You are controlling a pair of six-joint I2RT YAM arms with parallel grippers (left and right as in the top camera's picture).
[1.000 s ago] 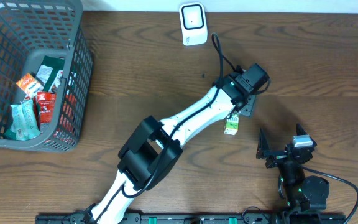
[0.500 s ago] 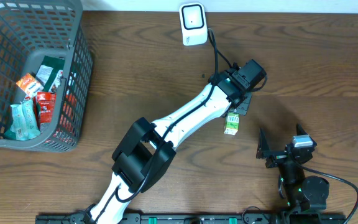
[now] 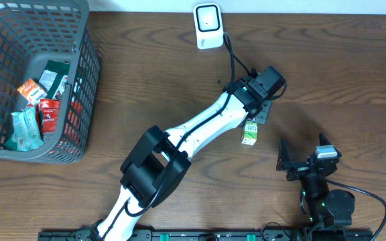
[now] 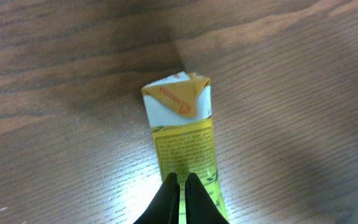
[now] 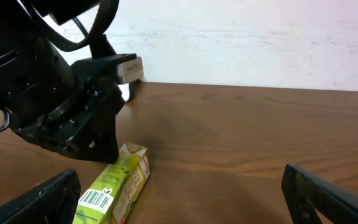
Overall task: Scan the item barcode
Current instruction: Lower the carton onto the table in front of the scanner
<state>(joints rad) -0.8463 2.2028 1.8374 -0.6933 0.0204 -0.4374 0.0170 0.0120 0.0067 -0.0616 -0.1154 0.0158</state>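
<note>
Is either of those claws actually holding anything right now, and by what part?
Seemingly nothing. The left gripper is pinched shut over one end of the yellow carton, which lies flat on the table; the right gripper is open and empty.

Left arm slants across the middle of the table; bare wood lies to the right.

The left arm (image 3: pixel 200 130) runs diagonally from the front edge up to the carton (image 3: pixel 250 134). Its closed tool (image 4: pixel 180 182) sits over the carton's end and bars any reach from the left. The basket (image 3: pixel 86 80) walls off the far-left corner. The scanner (image 3: pixel 208 25) stands at the rear edge, with a black cable (image 3: pixel 236 57) looping just beside it. The right tool (image 3: pixel 305 155), spread wide, has bare table (image 3: pixel 340 67) between it and the carton.
</note>
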